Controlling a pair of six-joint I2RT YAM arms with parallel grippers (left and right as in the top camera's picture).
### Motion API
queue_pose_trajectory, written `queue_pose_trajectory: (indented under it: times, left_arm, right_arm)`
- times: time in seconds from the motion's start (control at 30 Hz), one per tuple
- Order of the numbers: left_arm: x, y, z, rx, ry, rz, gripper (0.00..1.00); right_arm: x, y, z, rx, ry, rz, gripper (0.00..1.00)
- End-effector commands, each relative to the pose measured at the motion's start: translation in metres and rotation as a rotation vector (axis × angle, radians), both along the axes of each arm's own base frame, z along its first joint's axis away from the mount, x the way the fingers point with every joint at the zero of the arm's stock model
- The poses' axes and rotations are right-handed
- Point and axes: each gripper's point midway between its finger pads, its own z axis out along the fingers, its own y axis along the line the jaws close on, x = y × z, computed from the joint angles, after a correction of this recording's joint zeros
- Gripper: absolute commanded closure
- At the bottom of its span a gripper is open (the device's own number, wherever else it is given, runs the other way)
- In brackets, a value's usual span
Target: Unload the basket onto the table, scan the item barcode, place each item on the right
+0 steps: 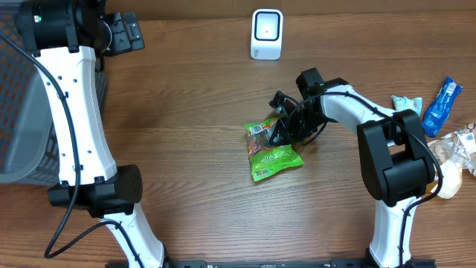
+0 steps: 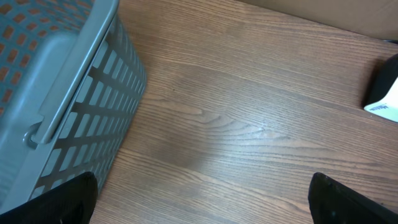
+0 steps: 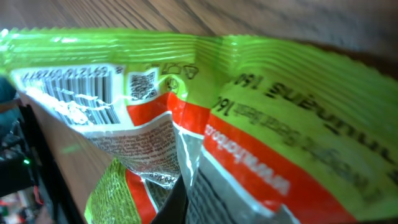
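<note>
One green snack bag [image 1: 275, 155], right pincer [image 1: 280, 128] clamped on edge; left pincer [image 2: 202, 202] wide, empty; one scanner [image 1: 266, 33].

The lime-green packet [image 3: 280, 87] shows a seemingly orange band; the basket [image 2: 74, 93] is grey lattice.

Both arms have white links [image 1: 78, 112], black joint housings [image 1: 394, 160] and black cables [image 1: 52, 104]

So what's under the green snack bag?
Only the wooden table shows around the green snack bag; nothing pokes out. The right claw pinches its right side. The spot directly beneath is covered.
</note>
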Motion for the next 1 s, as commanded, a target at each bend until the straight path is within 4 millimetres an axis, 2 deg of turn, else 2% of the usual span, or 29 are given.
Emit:
queue_pose_trajectory:
  times: [0.0, 0.1, 0.13, 0.17, 0.27, 0.3, 0.43, 0.5, 0.67, 0.9, 0.97]
  left_arm:
    - [-0.004, -0.003, 0.013, 0.011, -0.032, -0.017, 0.00]
    - [-0.004, -0.003, 0.013, 0.011, -0.032, -0.016, 0.00]
    - [-0.004, -0.003, 0.013, 0.011, -0.032, -0.016, 0.00]
    - [-0.004, -0.003, 0.014, 0.011, -0.033, -0.017, 0.00]
    - [-0.004, -0.003, 0.013, 0.011, -0.032, -0.016, 0.00]
    - [-0.004, -0.003, 0.013, 0.011, -0.032, -0.016, 0.00]
    - [-0.004, -0.003, 0.013, 0.012, -0.032, -0.016, 0.00]
    - [-0.004, -0.003, 0.013, 0.011, -0.032, -0.017, 0.00]
    - [-0.004, -0.003, 0.013, 0.011, -0.032, -0.016, 0.00]
    - [-0.004, -0.003, 0.013, 0.011, -0.032, -0.016, 0.00]
    - [-0.004, -0.003, 0.013, 0.012, -0.032, -0.016, 0.00]
  right_arm:
    - [-0.004, -0.013, -0.012, -0.054, 0.083, -0.064, 0.96]
    - [0.013, -0.018, 0.009, -0.010, 0.070, -0.102, 0.96]
    - [0.021, -0.022, 0.017, -0.008, 0.052, -0.114, 0.92]
    - [0.028, -0.025, 0.023, -0.011, 0.035, -0.123, 0.81]
    - [0.043, -0.034, 0.041, -0.054, -0.009, -0.137, 0.38]
    - [0.047, -0.036, 0.048, -0.073, -0.019, -0.139, 0.35]
    - [0.050, -0.049, 0.062, -0.178, 0.005, -0.211, 0.33]
    - [0.042, -0.054, 0.063, -0.212, 0.042, -0.223, 0.33]
    - [-0.003, -0.051, 0.039, -0.254, 0.183, -0.177, 0.38]
    - [-0.040, -0.029, 0.001, -0.286, 0.245, -0.160, 0.41]
    - [-0.052, -0.027, -0.009, -0.282, 0.284, -0.171, 0.53]
